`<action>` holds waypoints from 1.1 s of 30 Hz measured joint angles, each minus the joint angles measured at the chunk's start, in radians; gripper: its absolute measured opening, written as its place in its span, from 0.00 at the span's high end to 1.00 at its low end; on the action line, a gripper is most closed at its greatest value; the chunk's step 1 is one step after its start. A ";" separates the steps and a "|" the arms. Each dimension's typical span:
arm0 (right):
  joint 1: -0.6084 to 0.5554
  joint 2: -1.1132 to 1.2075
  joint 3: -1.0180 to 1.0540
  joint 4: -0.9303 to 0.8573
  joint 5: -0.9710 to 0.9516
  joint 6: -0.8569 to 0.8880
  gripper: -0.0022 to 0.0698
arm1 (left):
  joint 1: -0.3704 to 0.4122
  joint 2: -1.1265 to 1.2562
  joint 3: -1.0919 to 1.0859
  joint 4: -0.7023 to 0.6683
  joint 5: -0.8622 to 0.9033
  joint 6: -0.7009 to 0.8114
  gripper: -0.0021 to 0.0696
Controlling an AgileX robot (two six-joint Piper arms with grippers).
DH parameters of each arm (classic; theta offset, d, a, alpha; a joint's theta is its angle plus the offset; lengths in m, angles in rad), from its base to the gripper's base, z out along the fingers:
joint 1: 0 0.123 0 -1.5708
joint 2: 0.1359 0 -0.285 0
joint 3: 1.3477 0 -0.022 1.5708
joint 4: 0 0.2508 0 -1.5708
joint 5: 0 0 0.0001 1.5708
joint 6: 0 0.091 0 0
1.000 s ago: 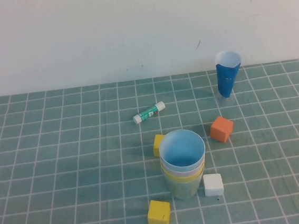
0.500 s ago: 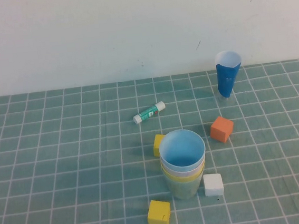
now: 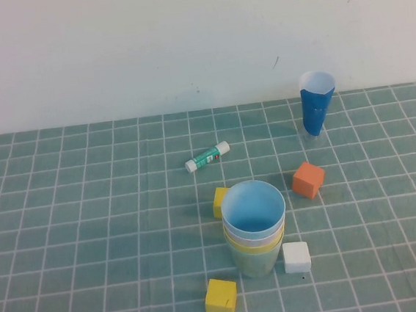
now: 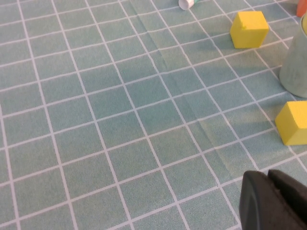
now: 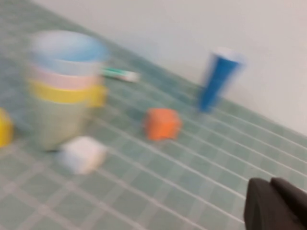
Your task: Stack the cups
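Just below the middle of the high view, the four cups (image 3: 255,229) stand nested in one upright stack on the green gridded table (image 3: 90,234): blue on top, then pink, yellow, pale green at the bottom. Yellow blocks sit at its upper left (image 3: 220,201) and lower left (image 3: 221,298), a white block (image 3: 296,256) just right. Farther up are an orange block (image 3: 308,179), a glue stick (image 3: 207,156) and a dark-blue cone cup (image 3: 316,107). Both end effectors are pressed together, holding nothing: left end effector (image 4: 273,201) at the lower left corner, right end effector (image 5: 276,203) out of the high view.
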 joint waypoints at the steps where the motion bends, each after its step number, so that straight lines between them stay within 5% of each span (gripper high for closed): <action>1: -0.058 -0.026 0.019 0.000 -0.002 -0.002 0.97 | 0.000 0.000 0.000 0.000 0.000 0.000 0.97; 7: -0.403 -0.180 0.097 -0.009 0.020 0.011 0.97 | 0.000 0.000 0.000 0.000 0.000 0.000 0.97; 11: -0.489 -0.185 0.126 -0.050 0.038 0.115 0.97 | 0.000 0.000 0.000 0.000 0.001 0.000 0.97; 21: -0.362 -0.186 0.126 -0.183 0.127 0.351 0.97 | 0.000 0.000 0.000 0.000 0.001 0.000 0.97; 33: -0.353 -0.186 0.124 -0.203 0.143 0.388 0.97 | 0.000 0.000 0.000 0.000 0.001 0.000 0.97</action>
